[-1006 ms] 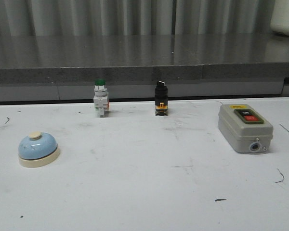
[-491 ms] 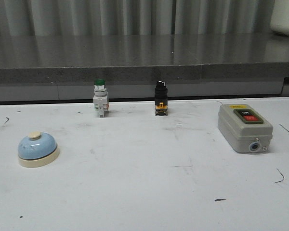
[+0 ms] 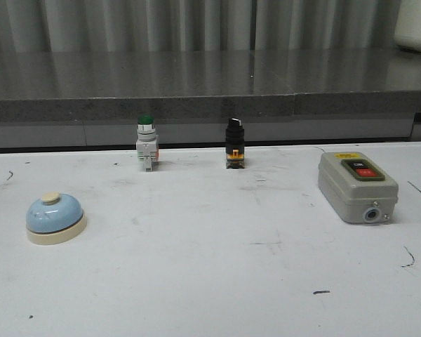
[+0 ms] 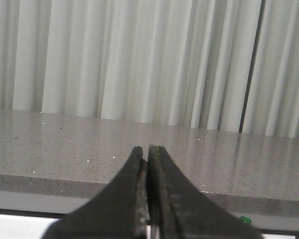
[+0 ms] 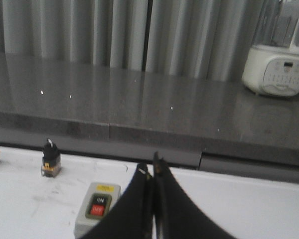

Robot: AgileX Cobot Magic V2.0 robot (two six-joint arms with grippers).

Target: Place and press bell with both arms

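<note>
Nothing of the task looks done yet. The white table [image 3: 217, 281] carries the grey switch box [image 3: 356, 186] far to the right of the bell [image 3: 55, 218], which sits untouched near the table's left edge. The left gripper [image 4: 147, 194] and right gripper [image 5: 153, 199] are both closed and empty, away from the bell. The box reads "ON" above its red button; other writing is too small

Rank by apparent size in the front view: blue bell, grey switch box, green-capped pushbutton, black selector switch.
1. Grey switch box with red button, largest.
2. Light-blue dome bell on cream base, closer to the camera.
3. Green-capped pushbutton and black selector switch: look alike, not ranked.
</note>
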